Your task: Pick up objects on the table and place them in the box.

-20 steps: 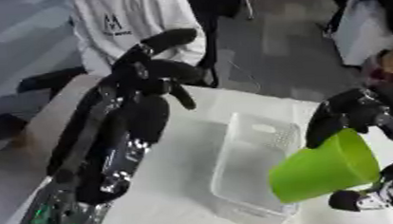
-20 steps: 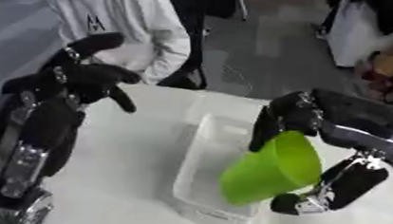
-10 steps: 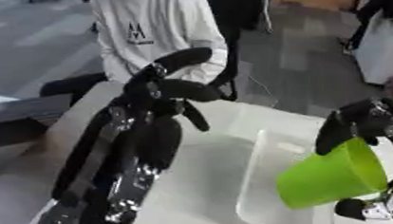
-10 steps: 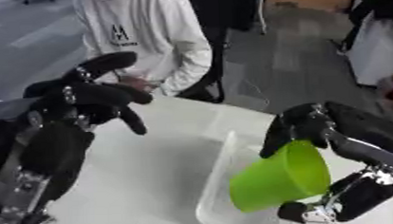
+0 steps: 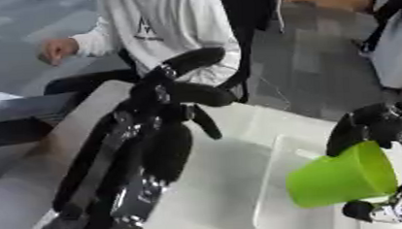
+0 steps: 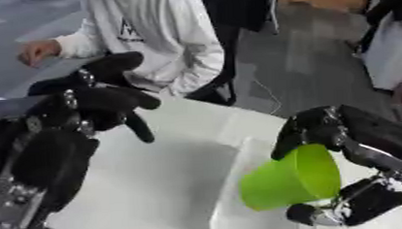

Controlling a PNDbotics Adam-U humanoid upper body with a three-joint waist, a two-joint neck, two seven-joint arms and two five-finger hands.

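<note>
A bright green plastic cup (image 6: 291, 180) lies on its side in my right hand (image 6: 324, 130), whose fingers curl over its rim while the thumb sits under it. The cup hangs over the clear plastic box (image 5: 272, 200) at the lower right of the white table (image 6: 165, 176). My left hand (image 5: 182, 93) is raised over the table's left half, fingers partly curled and spread, holding nothing. The box's inside is mostly hidden by the cup.
A person in a white sweatshirt (image 5: 170, 20) sits just beyond the table's far edge, not touching anything on it. Grey floor lies behind. The table's far edge (image 5: 101, 91) runs diagonally at the left.
The whole picture has shifted as the head tilted. My right hand still holds the green cup over the box; my left arm stays raised.
</note>
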